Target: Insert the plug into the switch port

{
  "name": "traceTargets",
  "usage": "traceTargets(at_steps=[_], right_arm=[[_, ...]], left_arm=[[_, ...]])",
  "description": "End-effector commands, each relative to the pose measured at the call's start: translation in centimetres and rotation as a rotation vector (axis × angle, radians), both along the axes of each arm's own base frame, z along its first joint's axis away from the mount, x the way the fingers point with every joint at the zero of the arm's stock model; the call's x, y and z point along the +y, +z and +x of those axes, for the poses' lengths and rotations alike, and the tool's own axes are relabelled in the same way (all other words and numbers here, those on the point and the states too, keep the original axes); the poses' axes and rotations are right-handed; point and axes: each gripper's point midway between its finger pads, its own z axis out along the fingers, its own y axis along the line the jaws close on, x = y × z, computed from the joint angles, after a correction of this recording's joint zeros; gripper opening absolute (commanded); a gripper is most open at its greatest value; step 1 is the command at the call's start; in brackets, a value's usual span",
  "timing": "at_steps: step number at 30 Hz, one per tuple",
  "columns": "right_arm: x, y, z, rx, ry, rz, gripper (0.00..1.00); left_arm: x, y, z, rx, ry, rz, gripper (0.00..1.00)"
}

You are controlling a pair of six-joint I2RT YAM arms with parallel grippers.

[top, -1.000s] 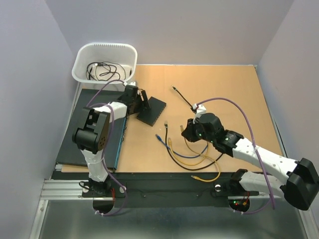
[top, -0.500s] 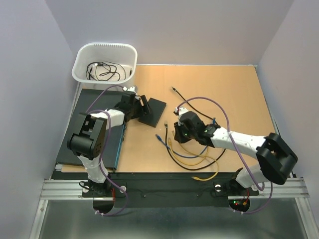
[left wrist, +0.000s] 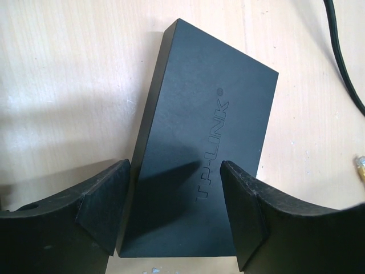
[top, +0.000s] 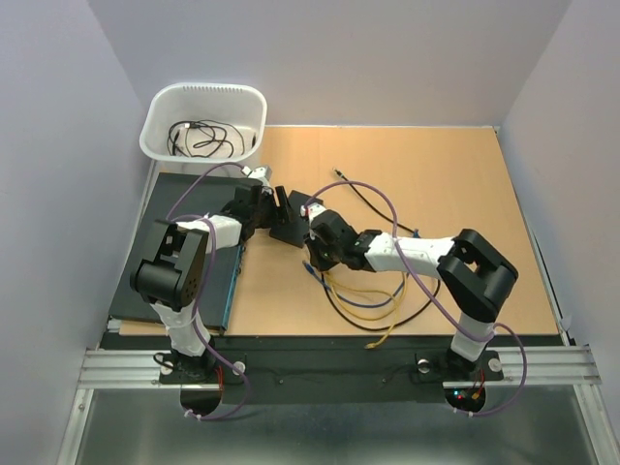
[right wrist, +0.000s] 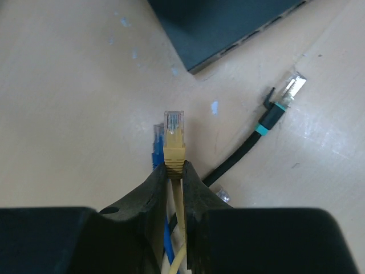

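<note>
The switch is a flat black TP-LINK box (left wrist: 205, 148) lying on the wooden table. My left gripper (left wrist: 175, 211) is at its near end, one finger beside a long side and the other over the top, still open. In the right wrist view a corner of the box (right wrist: 228, 23) shows at the top, with its row of ports (right wrist: 251, 35) along the edge. My right gripper (right wrist: 175, 168) is shut on the yellow plug (right wrist: 174, 137), whose clear tip points toward that corner from a short way off. From above, both grippers meet at the box (top: 294, 225), the right gripper (top: 316, 235) just right of it.
A blue plug (right wrist: 156, 145) lies just left of the yellow one. A black cable with a teal ring and metal plug (right wrist: 279, 103) lies to the right. Loose yellow and black cables (top: 373, 305) trail behind the right arm. A white bin (top: 203, 121) holding cables stands back left, and a dark mat (top: 160, 271) lies at the left.
My right arm has swung left across the table, carrying the yellow plug from the cable pile to the box's edge. The left jaws have narrowed slightly at the box.
</note>
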Motion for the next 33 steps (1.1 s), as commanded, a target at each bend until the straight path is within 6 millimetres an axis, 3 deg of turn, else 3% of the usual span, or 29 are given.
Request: traceTargets(at_steps=[1, 4, 10, 13, 16, 22, 26, 33], right_arm=[[-0.9, 1.4, 3.3, -0.122, -0.118, -0.002, 0.00], [-2.8, 2.0, 5.3, -0.131, -0.194, 0.016, 0.00], [-3.9, 2.2, 7.2, -0.156, -0.239, -0.001, 0.00], [-5.9, 1.7, 8.7, -0.139, -0.314, 0.000, 0.00], [-6.6, 0.6, 9.5, -0.121, -0.338, -0.019, 0.00], [-4.4, -2.1, 9.6, -0.054, -0.265, -0.018, 0.00], [-1.9, -3.5, 7.9, -0.036, -0.195, -0.036, 0.00], [0.5, -3.2, 3.9, -0.042, -0.109, -0.039, 0.01]], left_arm=[[0.1, 3.0, 0.7, -0.091, -0.026, 0.008, 0.75], [0.5, 3.2, 0.3, -0.100, -0.025, 0.014, 0.75], [0.6, 2.6, 0.3, -0.091, -0.030, 0.030, 0.75], [0.6, 1.9, 0.1, -0.076, -0.039, 0.036, 0.75], [0.7, 1.7, 0.0, -0.072, -0.040, 0.038, 0.75], [0.3, 1.8, 0.1, -0.074, -0.054, 0.023, 0.74], [0.3, 1.7, 0.1, -0.075, -0.062, 0.029, 0.74], [0.5, 0.1, -0.2, -0.046, -0.062, 0.047, 0.74]])
